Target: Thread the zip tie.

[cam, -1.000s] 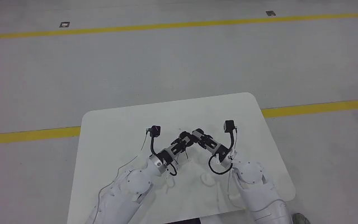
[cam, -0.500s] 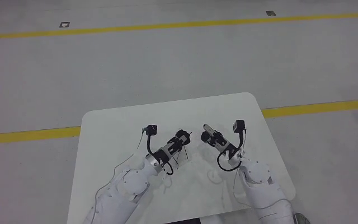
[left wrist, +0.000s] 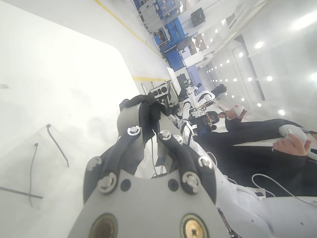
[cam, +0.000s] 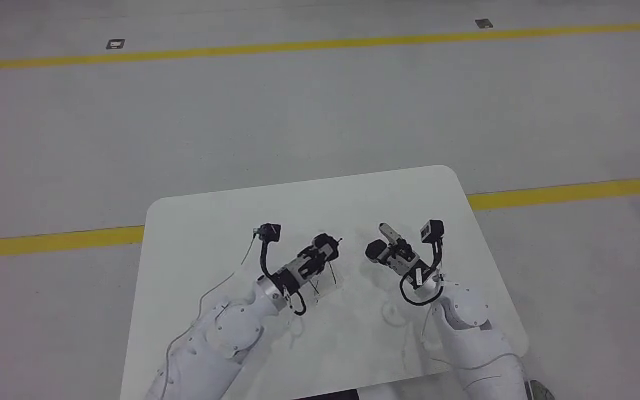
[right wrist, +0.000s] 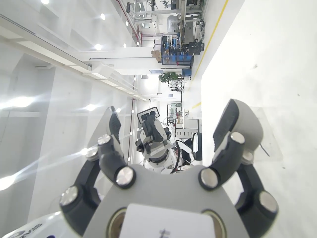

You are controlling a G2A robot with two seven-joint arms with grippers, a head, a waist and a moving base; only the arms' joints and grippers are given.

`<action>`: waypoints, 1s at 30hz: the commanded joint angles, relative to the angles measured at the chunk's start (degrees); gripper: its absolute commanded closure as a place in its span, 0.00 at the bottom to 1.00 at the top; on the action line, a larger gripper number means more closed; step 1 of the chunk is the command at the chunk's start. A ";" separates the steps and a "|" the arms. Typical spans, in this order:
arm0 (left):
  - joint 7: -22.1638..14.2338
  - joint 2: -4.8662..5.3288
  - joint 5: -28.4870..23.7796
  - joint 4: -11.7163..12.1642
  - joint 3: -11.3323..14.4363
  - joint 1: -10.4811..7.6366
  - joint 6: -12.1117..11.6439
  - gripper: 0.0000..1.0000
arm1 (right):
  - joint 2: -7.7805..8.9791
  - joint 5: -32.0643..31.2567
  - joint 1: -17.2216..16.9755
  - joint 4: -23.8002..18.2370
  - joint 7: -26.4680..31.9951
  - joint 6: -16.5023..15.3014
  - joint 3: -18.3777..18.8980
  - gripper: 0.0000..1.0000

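**Table** [cam: 200,260]: white top with rounded corners, carrying all the items below.

**Left gripper** [cam: 324,246]: held over the middle of the table, pointing away from the robot and towards the other arm. In the left wrist view [left wrist: 145,105] its two fingers are pressed together, with dark material pinched between the tips.

**Zip tie** [left wrist: 148,118]: black and thin, clamped between the left gripper's fingers and held above the table. A fine strand runs back from the tips towards the palm. How it is looped at the tips cannot be made out.

**Right gripper** [cam: 381,243]: held over the table beside the left gripper, apart from it and not touching. In the right wrist view [right wrist: 172,111] its fingers are spread wide with nothing between them.

**Loose zip ties** [left wrist: 57,145]: several black ties lying flat on the table near the left gripper. Two of them cross each other, and none touches either gripper.

**Clear plastic sheet** [right wrist: 268,130]: transparent, lying flat on the table under the loose zip ties. The end of one tie shows at its edge, just beside a right gripper finger.
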 commanded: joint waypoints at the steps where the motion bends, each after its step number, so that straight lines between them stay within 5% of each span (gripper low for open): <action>1: -1.32 0.68 -0.02 -0.96 -2.10 0.84 -0.98 1.00 | 0.22 -2.23 0.46 -0.57 0.70 1.53 -0.46 0.00; 10: -5.88 4.71 -1.47 -8.55 -15.74 10.28 -0.98 1.00 | 1.13 -7.48 3.88 -2.02 6.56 5.85 -3.40 0.00; 15: -7.25 6.11 -3.75 -11.73 -20.80 15.20 -0.98 1.00 | 1.48 -10.48 5.76 -1.68 10.18 6.64 -6.06 0.00; 26: -8.58 6.48 -2.57 -11.50 -21.34 15.26 0.42 1.00 | 1.48 -10.48 5.76 -1.68 10.18 6.64 -6.06 0.00; 30: -9.26 7.09 -2.35 -10.11 -24.38 16.30 -0.55 1.00 | 1.59 -12.07 5.68 -1.87 8.89 6.85 -6.92 0.00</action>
